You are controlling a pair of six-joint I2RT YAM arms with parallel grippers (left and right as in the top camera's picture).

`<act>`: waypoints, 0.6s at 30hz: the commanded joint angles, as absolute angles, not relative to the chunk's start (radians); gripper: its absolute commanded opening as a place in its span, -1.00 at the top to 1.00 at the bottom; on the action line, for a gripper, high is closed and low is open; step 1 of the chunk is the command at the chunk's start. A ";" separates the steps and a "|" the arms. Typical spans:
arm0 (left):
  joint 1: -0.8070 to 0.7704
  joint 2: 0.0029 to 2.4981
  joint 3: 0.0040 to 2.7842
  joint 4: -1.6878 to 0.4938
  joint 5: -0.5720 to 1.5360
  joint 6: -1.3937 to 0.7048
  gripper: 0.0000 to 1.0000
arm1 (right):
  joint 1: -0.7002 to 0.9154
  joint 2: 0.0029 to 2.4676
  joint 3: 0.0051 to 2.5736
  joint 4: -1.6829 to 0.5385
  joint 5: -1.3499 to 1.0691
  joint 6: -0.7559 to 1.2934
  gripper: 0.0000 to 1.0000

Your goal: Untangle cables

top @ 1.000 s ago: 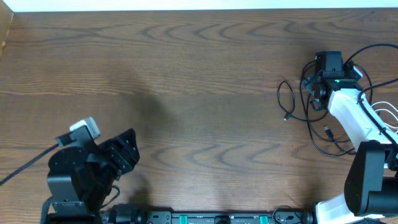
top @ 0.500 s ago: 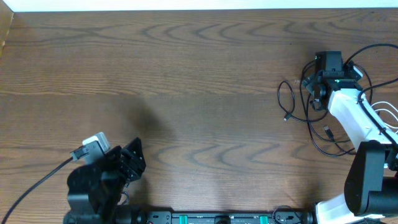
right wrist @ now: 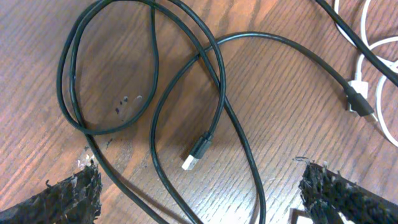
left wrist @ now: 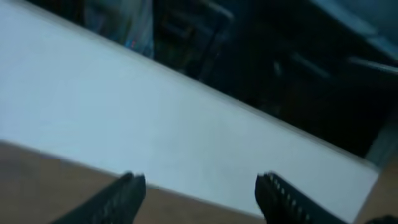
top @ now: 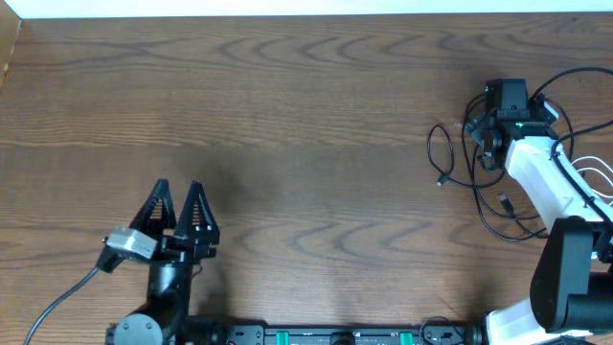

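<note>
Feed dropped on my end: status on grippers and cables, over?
Left gripper open, empty, far off to the side. Right gripper wide open, hovering over looped black cables. White cord beside them. Nothing blocking.

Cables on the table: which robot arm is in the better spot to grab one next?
Right, probably. The right tool hovers open just above the black cables. The left tool is far across the table, with no cable near it.

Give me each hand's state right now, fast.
Left hand: open, holding nothing.
Right hand: wide open, empty, above the black cables.
</note>
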State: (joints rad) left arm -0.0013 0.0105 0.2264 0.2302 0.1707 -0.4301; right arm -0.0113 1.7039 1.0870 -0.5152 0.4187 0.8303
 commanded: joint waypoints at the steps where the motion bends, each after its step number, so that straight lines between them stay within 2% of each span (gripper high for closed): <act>1: -0.001 0.001 0.114 0.401 0.159 -0.392 -0.25 | -0.013 1.706 1.097 -0.516 0.434 0.837 -0.98; 4: -0.002 0.001 0.001 0.576 0.156 -0.375 -0.25 | -0.013 1.706 1.097 -0.517 0.434 0.837 -0.98; 7: -0.002 0.001 0.004 0.499 0.155 -0.344 -0.25 | -0.013 1.706 1.097 -0.517 0.434 0.837 -0.99; 13: -0.002 0.001 0.004 0.236 0.123 -0.202 -0.25 | -0.013 1.706 1.097 -0.516 0.434 0.837 -0.99; 18: -0.002 0.001 0.004 -0.044 0.009 -0.119 -0.25 | -0.013 1.706 1.097 -0.516 0.434 0.837 -0.98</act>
State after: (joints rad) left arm -0.0013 0.0093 0.0059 0.0502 0.1036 -0.2268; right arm -0.0113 1.7039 1.0870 -0.5159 0.4187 0.8303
